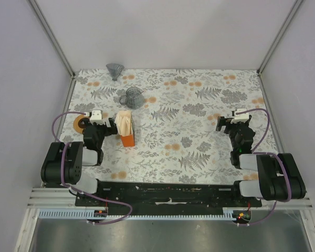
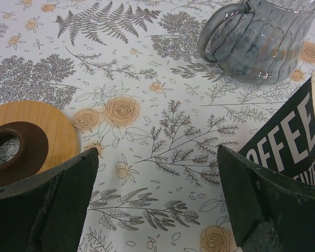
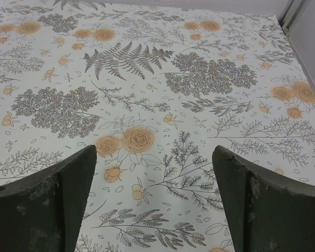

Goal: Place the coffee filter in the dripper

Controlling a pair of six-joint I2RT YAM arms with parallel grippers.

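At the table's left and right sides, both claws are spread and empty, and the filter is not yet picked.

From the left, you have a wooden disc (image 2: 42,123). Next is your left gripper (image 2: 157,156), jaws wide with nothing between them. Just to its right the coffee filter (image 1: 125,122) stands upright in a cream stack inside an orange box (image 1: 128,139). The dripper (image 1: 114,69) sits at the far edge, behind the glass jug (image 1: 132,98) and well apart from the box. Pinch only the outermost sheet near its rounded top, and lift straight up so the box does not tip. Swing clear of the jug, then lower the filter point-first into the cone. Your right gripper (image 3: 155,152) is equally spread over bare floral cloth (image 3: 147,63), far from everything. I would bring it in to steady the light dripper.
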